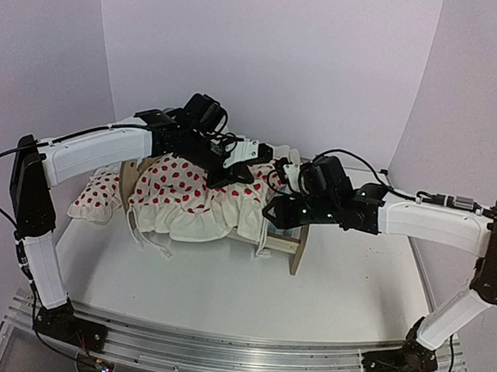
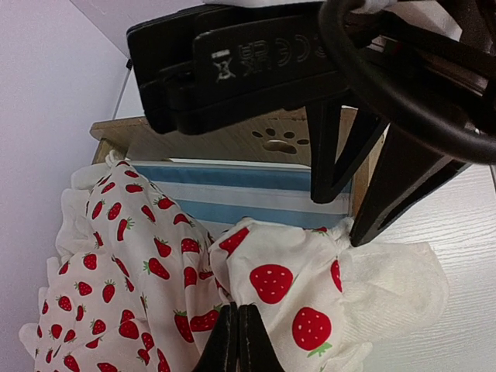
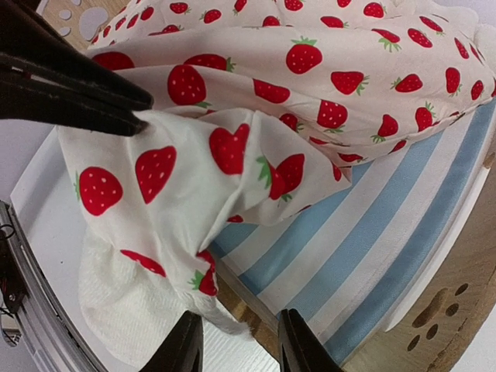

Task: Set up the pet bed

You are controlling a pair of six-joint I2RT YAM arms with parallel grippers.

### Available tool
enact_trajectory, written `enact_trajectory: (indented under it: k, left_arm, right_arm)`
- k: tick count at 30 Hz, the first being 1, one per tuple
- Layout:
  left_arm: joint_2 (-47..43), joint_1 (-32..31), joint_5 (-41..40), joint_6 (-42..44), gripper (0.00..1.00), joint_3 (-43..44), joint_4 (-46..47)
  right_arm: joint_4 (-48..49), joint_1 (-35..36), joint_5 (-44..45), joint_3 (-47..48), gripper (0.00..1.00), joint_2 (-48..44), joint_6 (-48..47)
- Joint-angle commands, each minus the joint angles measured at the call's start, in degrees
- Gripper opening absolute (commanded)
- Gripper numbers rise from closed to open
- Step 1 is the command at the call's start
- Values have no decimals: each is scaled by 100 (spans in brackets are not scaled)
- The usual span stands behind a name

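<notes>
Top external, arms bent over pet bed (image 1: 299,246), left gripper (image 2: 237,329) pinching blanket (image 1: 187,194), right gripper (image 3: 240,341) half-open.

bright, even, diffuse light with a faint lilac cast. soft pale shadows lie on the table (image 1: 223,287) just in front of the pet bed (image 1: 297,257). over the bed, the strawberry-print blanket (image 3: 310,93) is sharp; the right gripper (image 3: 240,315) is a dark, soft-edged silhouette.

Blanket (image 3: 310,70) is soft matt cloth, bed (image 2: 225,143) is pale matt wood, mattress (image 3: 372,232) is woven cloth, bench (image 1: 223,287) is smooth.
</notes>
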Motion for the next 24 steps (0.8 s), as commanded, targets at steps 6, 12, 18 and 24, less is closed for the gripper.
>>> enact_trajectory:
  k: [6,12,18,24]
  left_arm:
    - [-259,31,51,116,0,70,188]
    - [-260,31,48,121,0,64,194]
    - [-260,26,48,123,0,51,212]
    - [-259,23,24,139,0,48,197]
  right_arm:
    - [130,-12,29,-112,29,-409,-146]
    - [125,-12,223,23,27,-150,-174]
    - [122,-18,461,102,23,-28,-187]
    - [130,-19,182,72,24,109,-99]
